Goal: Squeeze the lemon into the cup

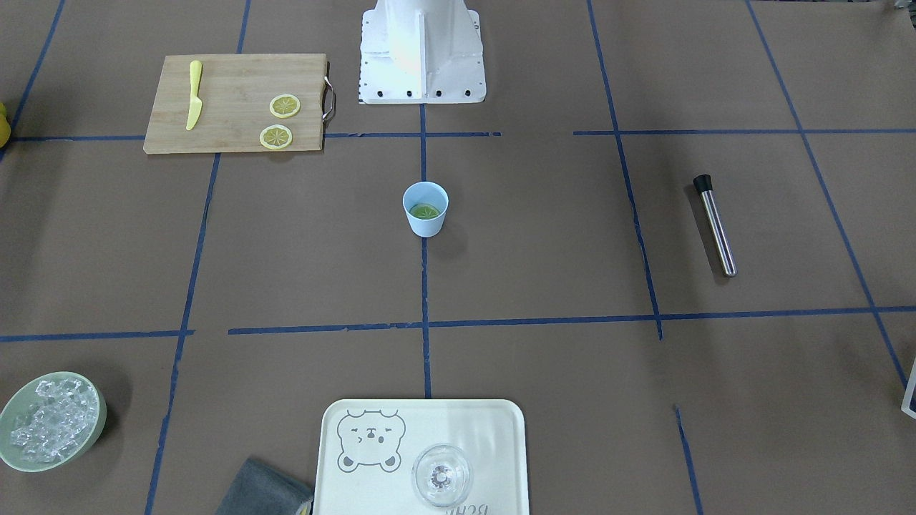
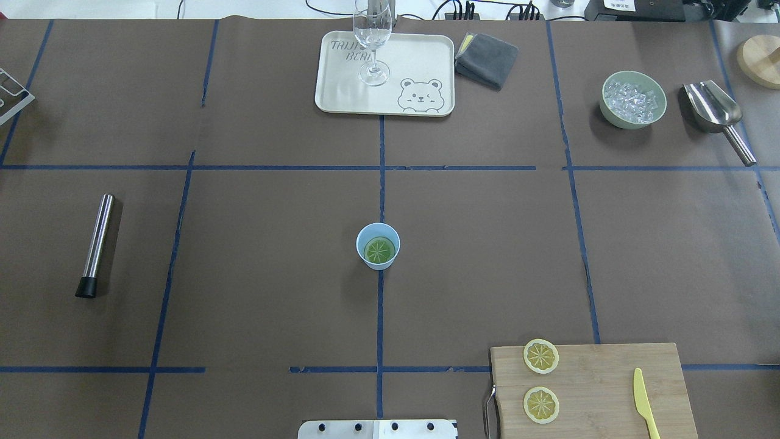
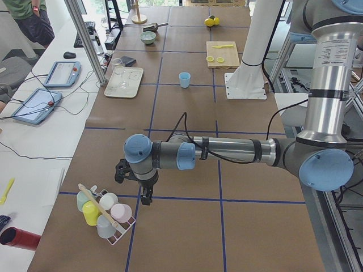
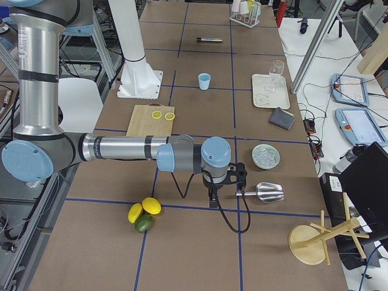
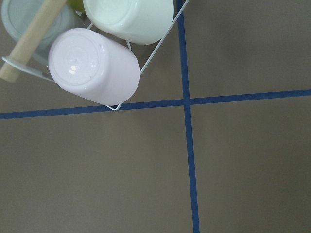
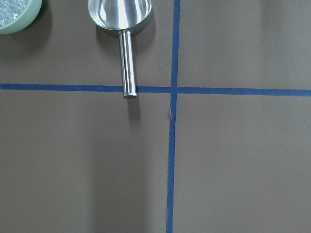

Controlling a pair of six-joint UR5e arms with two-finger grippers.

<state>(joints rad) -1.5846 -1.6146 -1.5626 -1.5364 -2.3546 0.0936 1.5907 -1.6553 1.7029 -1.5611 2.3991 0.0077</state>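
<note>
The light blue cup point(image 2: 379, 261) stands upright at the table's middle, also in the front view point(image 1: 425, 223). A lemon slice point(image 2: 378, 249) lies flat inside it, looking greenish. Two more lemon slices point(image 2: 540, 356) point(image 2: 540, 404) lie on the wooden cutting board point(image 2: 597, 390) beside a yellow knife point(image 2: 645, 402). My left gripper point(image 3: 139, 190) hangs far from the cup, by a rack of cups at the table's left end. My right gripper point(image 4: 221, 188) hangs at the right end, near a metal scoop. Both are wide open.
A steel muddler point(image 2: 97, 244) lies on the left. A tray point(image 2: 341, 97) with a clear glass point(image 2: 372, 36) stands at the far edge, beside a grey cloth point(image 2: 487, 60). A green bowl of ice point(image 2: 634, 119) and a scoop point(image 2: 716, 113) sit far right. The cup rack point(image 3: 105, 212) is below the left wrist.
</note>
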